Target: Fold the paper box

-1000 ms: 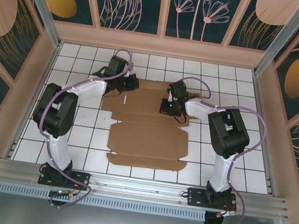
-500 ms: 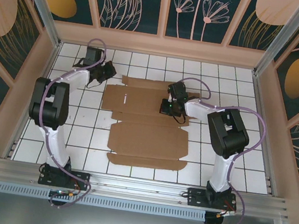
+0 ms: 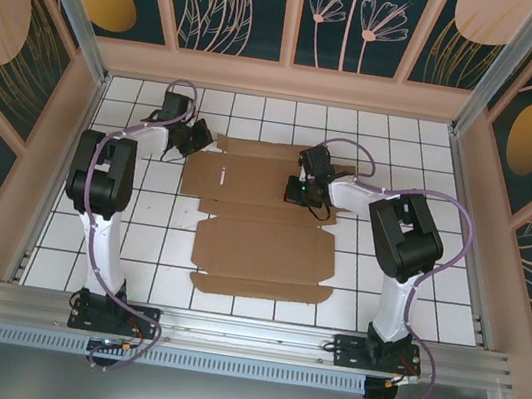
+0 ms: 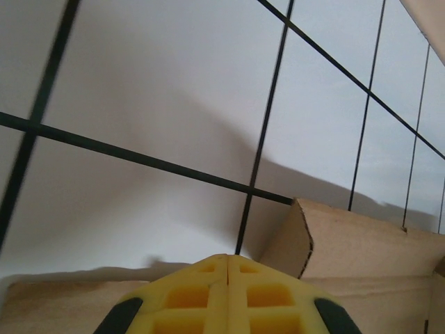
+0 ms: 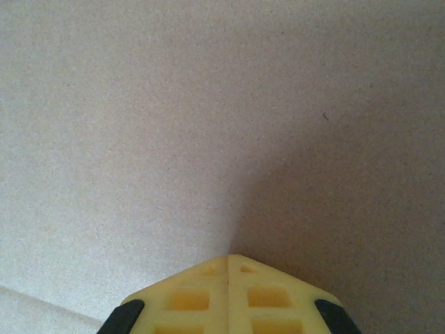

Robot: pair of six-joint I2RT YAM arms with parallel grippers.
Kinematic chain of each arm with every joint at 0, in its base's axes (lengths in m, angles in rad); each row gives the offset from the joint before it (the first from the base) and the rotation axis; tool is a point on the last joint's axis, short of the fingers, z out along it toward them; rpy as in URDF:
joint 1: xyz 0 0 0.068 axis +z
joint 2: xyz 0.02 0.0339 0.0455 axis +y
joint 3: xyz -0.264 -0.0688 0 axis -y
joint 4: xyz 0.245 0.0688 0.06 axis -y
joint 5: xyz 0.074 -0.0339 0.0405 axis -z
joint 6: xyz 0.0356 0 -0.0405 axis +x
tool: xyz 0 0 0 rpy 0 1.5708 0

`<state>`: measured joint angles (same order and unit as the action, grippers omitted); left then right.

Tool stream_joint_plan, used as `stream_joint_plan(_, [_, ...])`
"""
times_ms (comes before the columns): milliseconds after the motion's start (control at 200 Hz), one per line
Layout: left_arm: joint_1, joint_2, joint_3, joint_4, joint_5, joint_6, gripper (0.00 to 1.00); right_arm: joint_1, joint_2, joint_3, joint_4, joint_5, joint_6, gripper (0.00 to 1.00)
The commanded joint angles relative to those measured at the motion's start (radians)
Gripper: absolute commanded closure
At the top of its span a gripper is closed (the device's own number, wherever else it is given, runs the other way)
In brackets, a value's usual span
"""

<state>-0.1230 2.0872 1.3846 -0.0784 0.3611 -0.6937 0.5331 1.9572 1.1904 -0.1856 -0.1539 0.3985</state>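
Pressing the closed right gripper (image 3: 299, 193) onto the flat brown die-cut cardboard sheet (image 3: 263, 250) on the white tiled table (image 3: 163, 244), closed left gripper (image 3: 198, 136) at its far-left corner, risking a sideways shove skidding it.

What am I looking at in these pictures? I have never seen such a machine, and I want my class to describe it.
These are two robot arms bolted at the near edge of a white tiled table. The overhead picture comes from a fixed camera above and behind them. The other two come from a small camera on each wrist, so the yellow fingers at the bottom of those pictures are that arm's own. On the table lies the box, a flat brown cardboard sheet that is not yet folded. The left gripper is shut beside the sheet's far left corner, with nothing visible between its fingers. Its camera looks at a flap. The right gripper is also shut, pointing down at the sheet's far part.
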Motion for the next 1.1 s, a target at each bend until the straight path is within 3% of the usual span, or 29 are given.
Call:
stream_joint_plan(0, [-0.020, 0.039, 0.035, 0.022, 0.047, -0.006, 0.99, 0.008, 0.060, -0.023, -0.058, 0.010, -0.004, 1.00])
stream_joint_plan(235, [-0.072, 0.079, 0.084, 0.045, 0.088, -0.018, 0.99, 0.008, 0.063, -0.020, -0.066, 0.004, -0.010, 1.00])
stream_joint_plan(706, [-0.118, 0.192, 0.193, -0.040, 0.048, 0.015, 0.99, 0.008, 0.080, -0.007, -0.097, 0.005, -0.025, 1.00])
stream_joint_plan(961, [-0.116, -0.057, 0.066, -0.057, -0.002, 0.027, 0.92, 0.008, 0.078, 0.002, -0.108, 0.010, -0.025, 1.00])
stream_joint_plan(1096, [-0.116, -0.255, -0.146, -0.012, -0.018, -0.010, 0.72, 0.008, 0.080, -0.009, -0.096, 0.010, -0.023, 1.00])
